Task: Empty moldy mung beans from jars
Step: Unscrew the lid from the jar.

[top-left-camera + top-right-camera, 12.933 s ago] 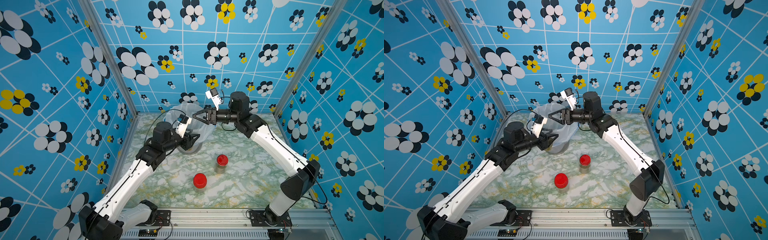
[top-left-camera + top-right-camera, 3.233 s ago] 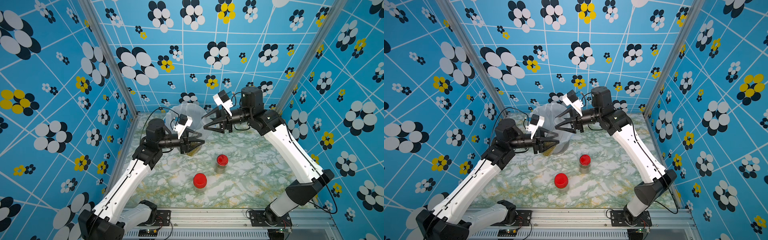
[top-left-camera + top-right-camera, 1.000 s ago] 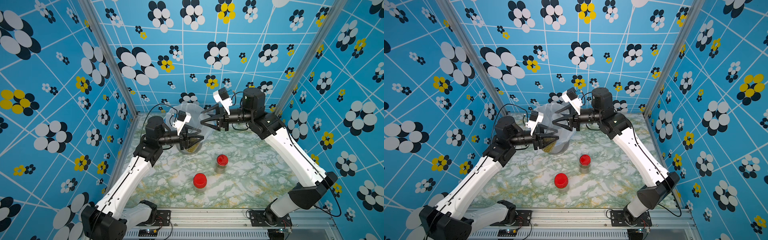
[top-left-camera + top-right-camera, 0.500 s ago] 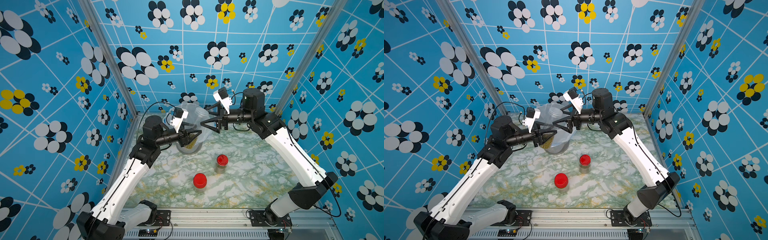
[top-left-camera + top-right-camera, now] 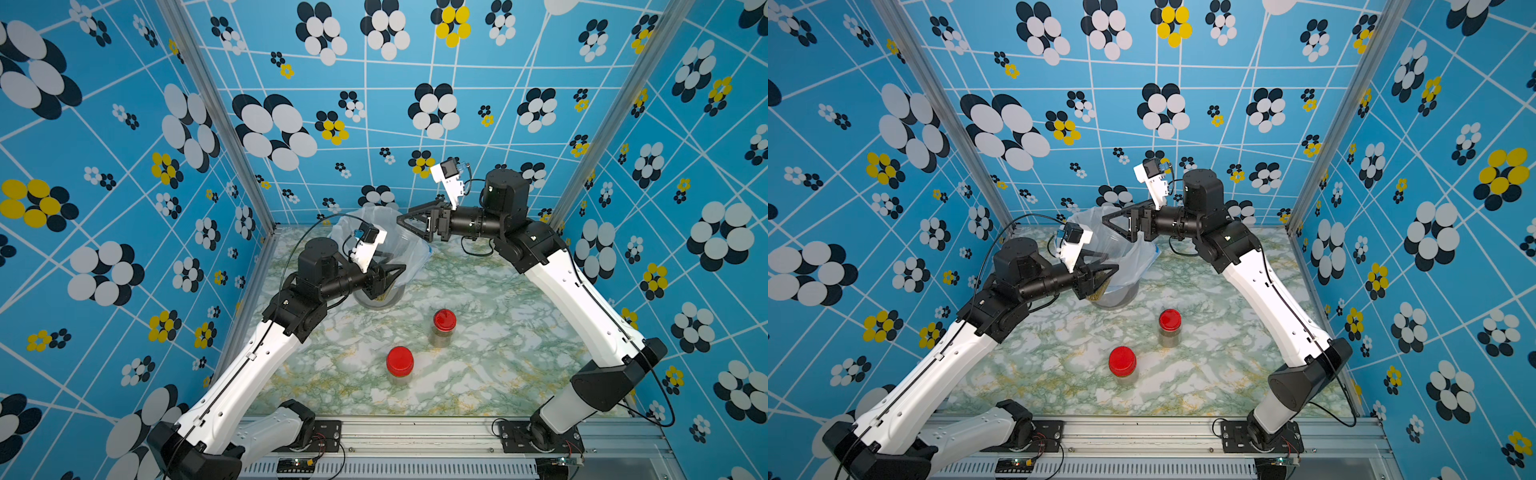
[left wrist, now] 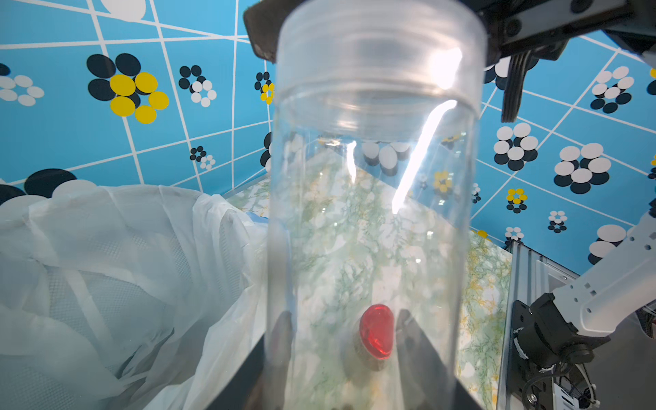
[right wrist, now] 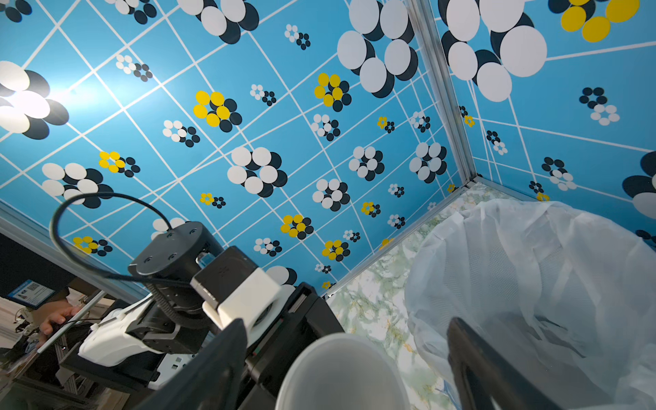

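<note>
My left gripper is shut on the tall clear jar, held upright in front of the bin. Mung beans show in its bottom, below the fingers. Its translucent lid is on. My right gripper is open, and its jaws stand either side of that lid with gaps on both sides. Two shorter jars with red lids stand upright on the table, apart from both grippers.
A bin lined with a white plastic bag stands at the back, just behind the held jar. Blue patterned walls close in three sides. A metal rail runs along the marbled table's front edge.
The right gripper's jaws have opened wider round the tall jar's lid, and the right gripper has risen a little. The left gripper has kept its hold on the jar.
</note>
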Available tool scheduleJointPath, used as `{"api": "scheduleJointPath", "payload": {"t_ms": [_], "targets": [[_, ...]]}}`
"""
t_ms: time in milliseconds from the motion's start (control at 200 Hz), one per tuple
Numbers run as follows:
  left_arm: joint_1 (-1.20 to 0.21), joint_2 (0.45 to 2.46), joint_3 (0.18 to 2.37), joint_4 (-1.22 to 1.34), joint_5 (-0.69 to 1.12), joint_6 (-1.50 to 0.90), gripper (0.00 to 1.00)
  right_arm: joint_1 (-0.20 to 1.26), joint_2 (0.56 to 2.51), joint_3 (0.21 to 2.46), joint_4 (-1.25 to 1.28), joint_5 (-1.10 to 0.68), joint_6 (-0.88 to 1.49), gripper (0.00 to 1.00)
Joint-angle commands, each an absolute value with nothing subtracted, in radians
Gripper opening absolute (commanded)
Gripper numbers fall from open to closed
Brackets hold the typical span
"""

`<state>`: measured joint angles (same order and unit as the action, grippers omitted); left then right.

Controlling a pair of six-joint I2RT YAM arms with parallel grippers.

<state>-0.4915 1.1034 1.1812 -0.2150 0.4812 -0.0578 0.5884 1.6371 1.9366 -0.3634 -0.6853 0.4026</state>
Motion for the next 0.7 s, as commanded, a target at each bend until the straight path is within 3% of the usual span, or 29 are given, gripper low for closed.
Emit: {"api": "scheduleJointPath", "payload": {"t_ms": [0,245,445,695], "targets": [[-0.497,1.085,1.212,-0.189,0.438,-0.034,0.16,0.593,1.659,1.955,-0.418,-0.667,0.428,0.89],[-0.496,1.087,1.209,-0.173,0.454,-0.04,0.16,0.592,1.687,2.003,-0.513,-0.652,0.39,0.92],[-0.499,1.095,1.208,-0.163,0.445,-0.044,0.16,0.593,1.691,2.012,-0.517,-0.681,0.383,0.71],[-0.501,1.107,1.217,-0.164,0.435,-0.044,0.16,0.594,1.7,2.023,-0.54,-0.729,0.399,0.83]]}}
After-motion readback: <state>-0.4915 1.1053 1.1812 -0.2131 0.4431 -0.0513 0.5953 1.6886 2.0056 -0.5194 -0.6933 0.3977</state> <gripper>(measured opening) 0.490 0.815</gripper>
